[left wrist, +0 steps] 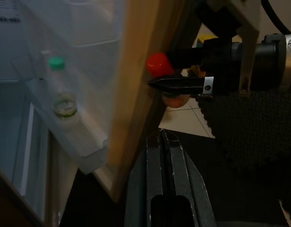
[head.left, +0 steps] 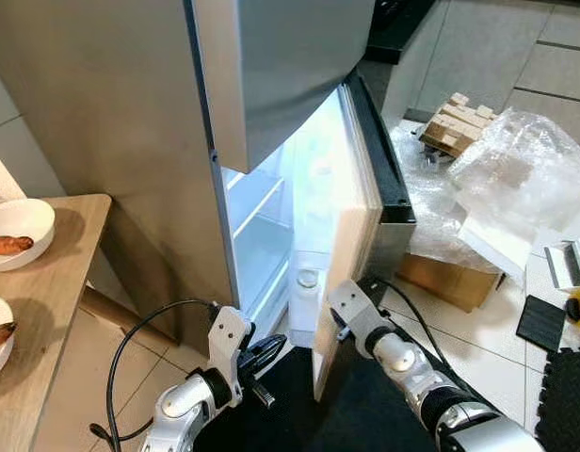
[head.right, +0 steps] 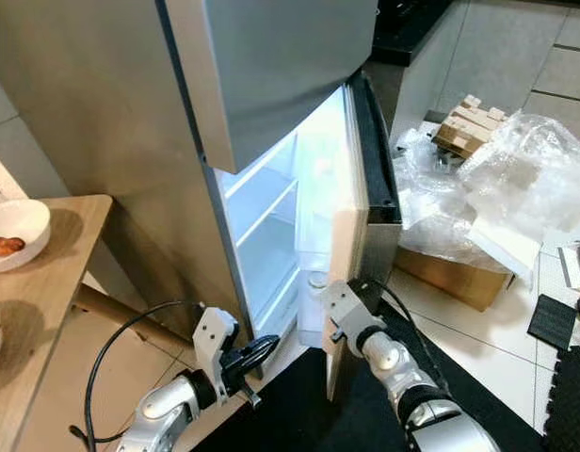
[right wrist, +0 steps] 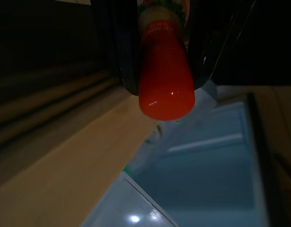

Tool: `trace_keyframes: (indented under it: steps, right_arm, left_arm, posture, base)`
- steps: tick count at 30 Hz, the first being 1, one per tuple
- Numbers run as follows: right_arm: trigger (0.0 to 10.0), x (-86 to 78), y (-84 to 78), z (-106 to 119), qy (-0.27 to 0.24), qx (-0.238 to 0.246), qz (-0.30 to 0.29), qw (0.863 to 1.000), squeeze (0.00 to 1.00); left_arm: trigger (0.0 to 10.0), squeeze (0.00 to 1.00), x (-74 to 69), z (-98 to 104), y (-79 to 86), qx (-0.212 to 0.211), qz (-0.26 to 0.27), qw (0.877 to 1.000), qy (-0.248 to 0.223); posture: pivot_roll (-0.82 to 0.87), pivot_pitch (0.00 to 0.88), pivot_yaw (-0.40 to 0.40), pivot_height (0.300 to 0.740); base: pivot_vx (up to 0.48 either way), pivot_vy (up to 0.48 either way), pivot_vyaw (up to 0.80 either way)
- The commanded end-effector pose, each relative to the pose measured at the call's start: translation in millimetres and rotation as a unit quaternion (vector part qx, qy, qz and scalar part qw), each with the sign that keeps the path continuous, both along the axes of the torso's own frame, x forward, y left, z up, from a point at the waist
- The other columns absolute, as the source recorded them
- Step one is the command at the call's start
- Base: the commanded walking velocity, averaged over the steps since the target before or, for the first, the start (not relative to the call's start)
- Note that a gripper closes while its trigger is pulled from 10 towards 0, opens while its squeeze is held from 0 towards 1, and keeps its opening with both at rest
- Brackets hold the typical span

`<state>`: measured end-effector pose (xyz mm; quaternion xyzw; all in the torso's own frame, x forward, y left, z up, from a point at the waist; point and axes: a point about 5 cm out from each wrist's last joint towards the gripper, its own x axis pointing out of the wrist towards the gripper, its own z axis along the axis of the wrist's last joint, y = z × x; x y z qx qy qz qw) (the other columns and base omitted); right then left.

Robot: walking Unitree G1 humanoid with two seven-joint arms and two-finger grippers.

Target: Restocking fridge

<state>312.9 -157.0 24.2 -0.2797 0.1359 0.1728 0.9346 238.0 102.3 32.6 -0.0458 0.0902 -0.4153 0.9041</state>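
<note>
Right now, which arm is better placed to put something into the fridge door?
Right. Its gripper is shut on a red-capped bottle at the open door's edge; the left gripper holds nothing.

wooden blocks beside crumpled plastic

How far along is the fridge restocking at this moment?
Done: the fridge door is open, and a green-capped bottle stands in its door shelf. In hand: the right hand holds a red-capped bottle at the door's edge. Left: placing it inside. The left hand is shut, holding nothing.
</note>
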Motion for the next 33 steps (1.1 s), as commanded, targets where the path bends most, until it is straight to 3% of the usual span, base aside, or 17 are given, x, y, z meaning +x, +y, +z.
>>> trace_keyframes:
  steps: [1, 9, 15, 18, 24, 26, 30, 31, 33]
  right_arm:
    - [10.0, 9.4, -21.4, 11, -0.027, -0.019, -0.059, 0.998, 0.00]
    - [10.0, 2.7, -78.8, 13, -0.039, -0.068, -0.210, 0.975, 0.00]
    - [10.0, -16.8, -106.9, 1, -0.014, -0.084, -0.275, 0.958, 0.00]
    - [10.0, -25.6, -112.9, -5, -0.001, -0.083, -0.293, 0.952, 0.00]
    - [10.0, -40.4, -97.5, -25, 0.028, -0.070, -0.266, 0.961, 0.00]
    - [10.0, -48.1, -80.8, -38, 0.052, -0.056, -0.236, 0.969, 0.00]
    - [10.0, -56.3, -65.5, -49, 0.082, -0.038, -0.209, 0.974, 0.00]
    - [10.0, -62.4, -52.1, -57, 0.106, -0.012, -0.179, 0.978, 0.00]
    - [10.0, -76.5, -29.4, -71, 0.163, 0.033, -0.125, 0.978, 0.00]
  left_arm:
    - [10.0, 0.00, -3.1, -3, 3.6, 0.011, -0.001, 1.000, 0.008]
    - [10.0, 0.00, -1.4, -2, 4.4, 0.014, -0.003, 1.000, 0.006]
    - [10.0, 0.00, -2.6, -4, 4.1, 0.021, -0.008, 1.000, 0.010]
    - [10.0, 0.00, -3.2, -5, 4.2, 0.024, -0.010, 1.000, 0.012]
    - [10.0, 0.00, -3.3, -7, 4.1, 0.028, -0.004, 1.000, 0.013]
    - [10.0, 0.00, 0.4, -14, 8.3, 0.053, 0.031, 0.998, 0.018]
    - [10.0, 0.00, 4.5, -27, 16.8, 0.082, 0.091, 0.991, 0.046]
    - [10.0, 0.00, 3.3, -41, 25.3, 0.101, 0.137, 0.982, 0.082]
    - [10.0, 0.00, -10.4, -71, 41.7, 0.182, 0.199, 0.951, 0.150]
  posture:
    - [-0.13, 0.110, -0.023, 0.740]
    - [-0.13, 0.109, -0.018, 0.740]
    - [-0.14, 0.108, -0.013, 0.740]
    - [-0.14, 0.108, -0.013, 0.740]
    - [-0.14, 0.108, -0.015, 0.740]
    - [-0.14, 0.105, -0.017, 0.740]
    - [-0.13, 0.100, -0.019, 0.740]
    - [-0.13, 0.099, -0.020, 0.740]
    - [-0.14, 0.093, -0.017, 0.740]
  base:
    - [0.000, 0.000, 0.00]
    - [0.000, 0.000, 0.00]
    - [0.000, 0.000, 0.00]
    - [0.000, 0.000, 0.00]
    - [0.000, 0.000, 0.00]
    - [0.000, 0.000, 0.00]
    - [0.000, 0.000, 0.00]
    - [0.000, 0.000, 0.00]
    - [0.000, 0.000, 0.00]
